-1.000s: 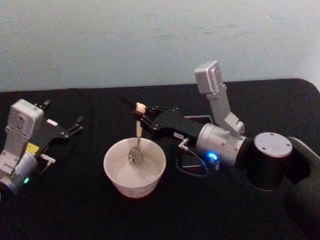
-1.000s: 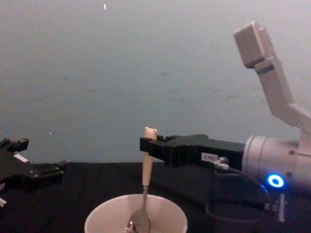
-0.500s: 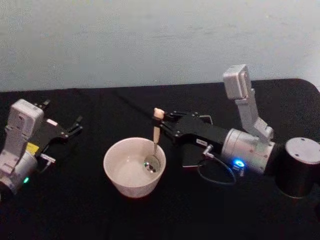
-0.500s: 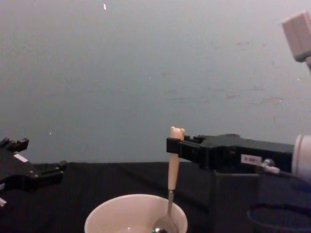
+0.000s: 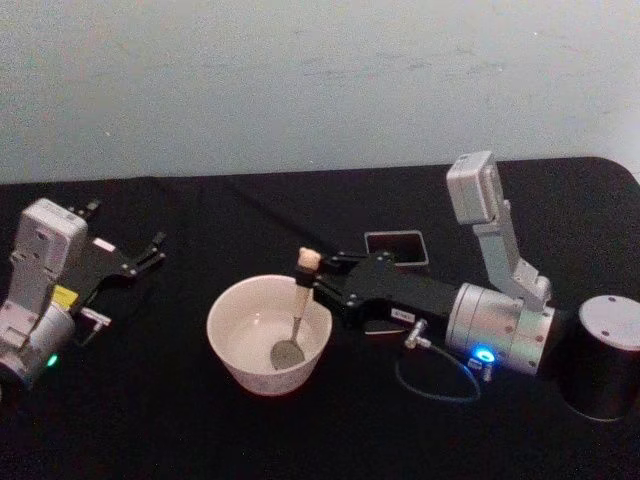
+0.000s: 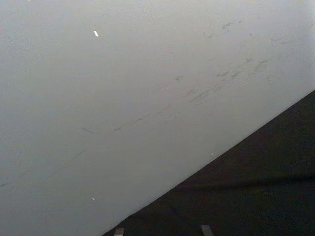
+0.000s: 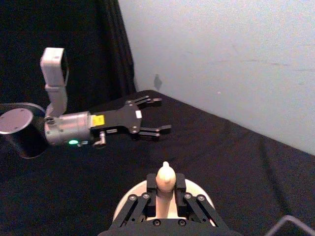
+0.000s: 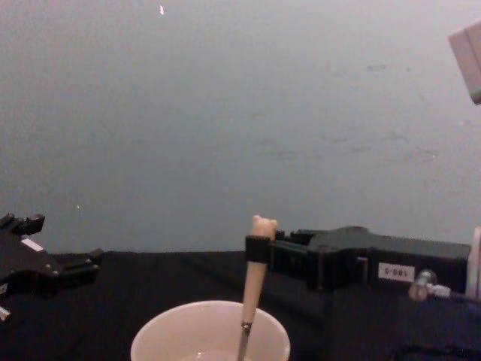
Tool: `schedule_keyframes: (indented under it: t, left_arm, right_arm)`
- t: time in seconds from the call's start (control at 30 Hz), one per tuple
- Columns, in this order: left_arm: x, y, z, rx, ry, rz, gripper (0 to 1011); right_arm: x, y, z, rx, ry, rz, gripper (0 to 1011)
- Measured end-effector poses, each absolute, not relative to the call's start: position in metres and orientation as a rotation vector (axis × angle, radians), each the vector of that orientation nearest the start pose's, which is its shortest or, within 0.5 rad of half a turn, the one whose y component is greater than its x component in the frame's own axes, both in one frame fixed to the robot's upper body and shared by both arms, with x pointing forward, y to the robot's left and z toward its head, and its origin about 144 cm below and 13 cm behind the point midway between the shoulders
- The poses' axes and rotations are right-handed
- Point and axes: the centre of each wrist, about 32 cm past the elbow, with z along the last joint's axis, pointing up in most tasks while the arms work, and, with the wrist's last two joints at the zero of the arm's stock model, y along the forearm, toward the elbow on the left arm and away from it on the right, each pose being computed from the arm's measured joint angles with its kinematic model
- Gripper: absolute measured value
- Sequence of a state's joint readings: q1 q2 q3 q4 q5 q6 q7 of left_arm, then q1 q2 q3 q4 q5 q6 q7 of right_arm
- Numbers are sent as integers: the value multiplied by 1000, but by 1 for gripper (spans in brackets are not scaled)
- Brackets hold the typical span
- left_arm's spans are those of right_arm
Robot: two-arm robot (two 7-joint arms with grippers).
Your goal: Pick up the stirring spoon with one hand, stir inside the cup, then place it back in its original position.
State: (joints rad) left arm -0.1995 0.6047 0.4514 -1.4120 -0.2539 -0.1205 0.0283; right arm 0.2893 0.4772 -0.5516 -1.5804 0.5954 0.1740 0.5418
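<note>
While my right gripper clamps the stirring spoon just under its bear head, the shaft slants steeply down into the cup below my fingertips. The holder lies back beside my wrist. My left gripper sits parked, spread open, well apart.

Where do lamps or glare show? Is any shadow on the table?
Head view: a blue lamp glows on the right arm, a green lamp on the left arm; the spoon in the right gripper shows no glare inside the cup. Left wrist view: a darker band crosses the table.
</note>
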Motion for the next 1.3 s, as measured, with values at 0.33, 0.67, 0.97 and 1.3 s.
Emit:
schedule_keyframes:
  t: [0.33,0.67,0.97,1.3]
  left_arm:
    - [489,310,1140,305,-285,1248,1001]
    - [489,310,1140,304,-285,1248,1001]
    - [489,310,1140,304,-285,1248,1001]
    - [489,310,1140,304,-285,1248,1001]
  right_arm:
    - [495,-189,1190,-68,145,-501,218]
    - [508,-167,1187,-68,158,-529,218]
    - [525,-156,1186,-65,160,-584,218]
    - [541,-161,1186,-63,155,-651,218]
